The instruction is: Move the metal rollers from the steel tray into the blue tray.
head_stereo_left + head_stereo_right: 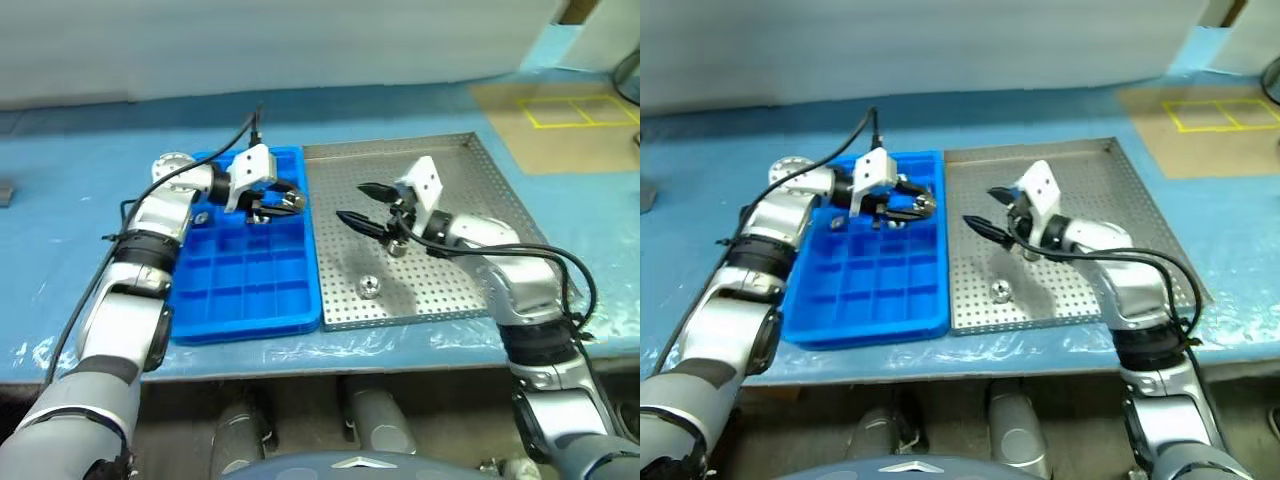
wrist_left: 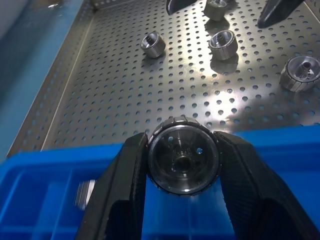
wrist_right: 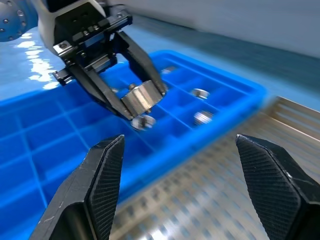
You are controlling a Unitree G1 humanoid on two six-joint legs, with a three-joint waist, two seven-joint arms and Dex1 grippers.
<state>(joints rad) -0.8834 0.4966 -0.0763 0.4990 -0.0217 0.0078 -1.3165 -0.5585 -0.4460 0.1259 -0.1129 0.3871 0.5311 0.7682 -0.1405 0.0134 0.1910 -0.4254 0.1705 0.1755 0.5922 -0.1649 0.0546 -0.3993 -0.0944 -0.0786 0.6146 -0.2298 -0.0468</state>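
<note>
1. Left gripper (image 1: 290, 200) pinches one metal roller (image 2: 183, 161) above the blue tray (image 1: 250, 290).
2. Right gripper (image 1: 358, 204) hangs wide open, empty, over the steel tray (image 1: 470, 170).
3. Another roller (image 1: 369, 286) lies on the steel tray's floor.
</note>
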